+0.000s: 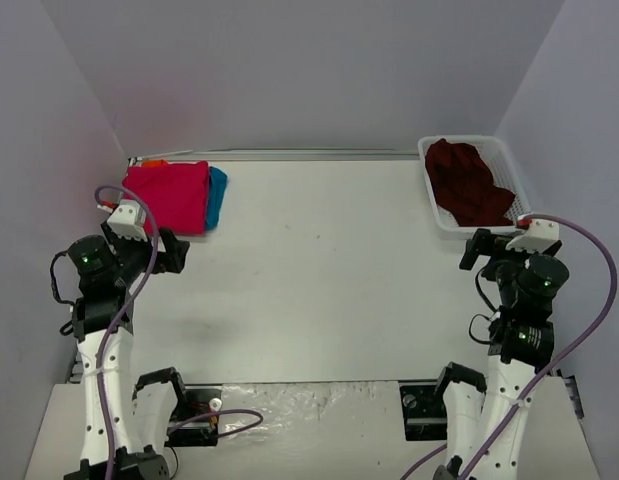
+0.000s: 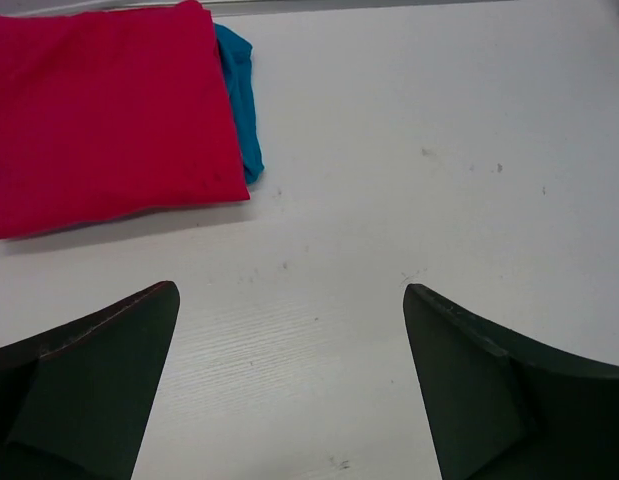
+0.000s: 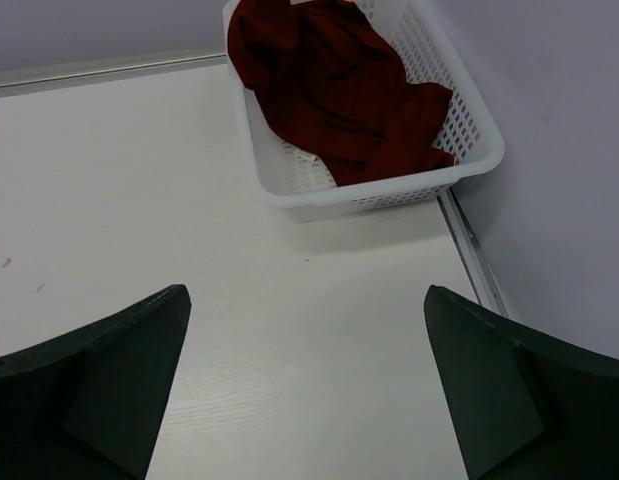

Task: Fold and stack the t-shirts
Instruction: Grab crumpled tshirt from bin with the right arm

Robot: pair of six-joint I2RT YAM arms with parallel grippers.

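A folded bright pink t-shirt [image 1: 169,196] lies at the far left of the table on top of a teal blue one [image 1: 217,196]; an orange edge [image 1: 156,162] peeks out behind. Both show in the left wrist view, pink [image 2: 99,110] and teal [image 2: 243,100]. A crumpled dark maroon t-shirt [image 1: 469,182] lies in the white mesh basket [image 1: 432,192] at the far right, also in the right wrist view [image 3: 334,90]. My left gripper [image 1: 167,250] is open and empty, just in front of the stack. My right gripper [image 1: 479,250] is open and empty, in front of the basket.
The white basket [image 3: 389,195] stands against the right wall. A metal rail [image 1: 289,155] runs along the table's far edge and another [image 3: 469,245] along the right side. Grey walls close in the left, back and right.
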